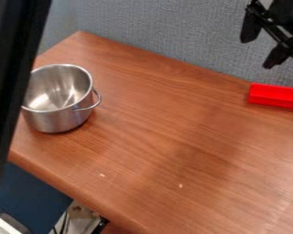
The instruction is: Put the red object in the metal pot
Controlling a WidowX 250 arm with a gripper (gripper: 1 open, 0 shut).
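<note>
Dark bar: a broad black band (pixel 17 82) is seen down the left edge of the frame, from the top to the lower left corner; the left end of the table is covered by it, and the pot's left side is just met by it.
Metal pot: the metal pot (pixel 58 97) is placed upright at the left of the frame, near the table's left end; a shiny hollow interior is shown, with nothing visible inside, and a thin wire handle is seen at its right side.
Table: a brown wooden table (pixel 174 137) is spread across the middle of the frame; a bare stretch of wood is left between the pot and the red object.
Under the table: some pale, blurred clutter is glimpsed at the bottom edge, below the table's front edge; what it is cannot be told.
Wall: a grey-blue backdrop is seen behind the table's far edge.
Red object: the red object (pixel 276 95) is laid flat on the table at the right edge of the frame, well apart from the pot and partly cut off by the frame.
Gripper: the gripper (pixel 270 40) is held in the upper right corner, above the red object and clear of it; its dark fingers are spread apart and nothing is grasped.
</note>
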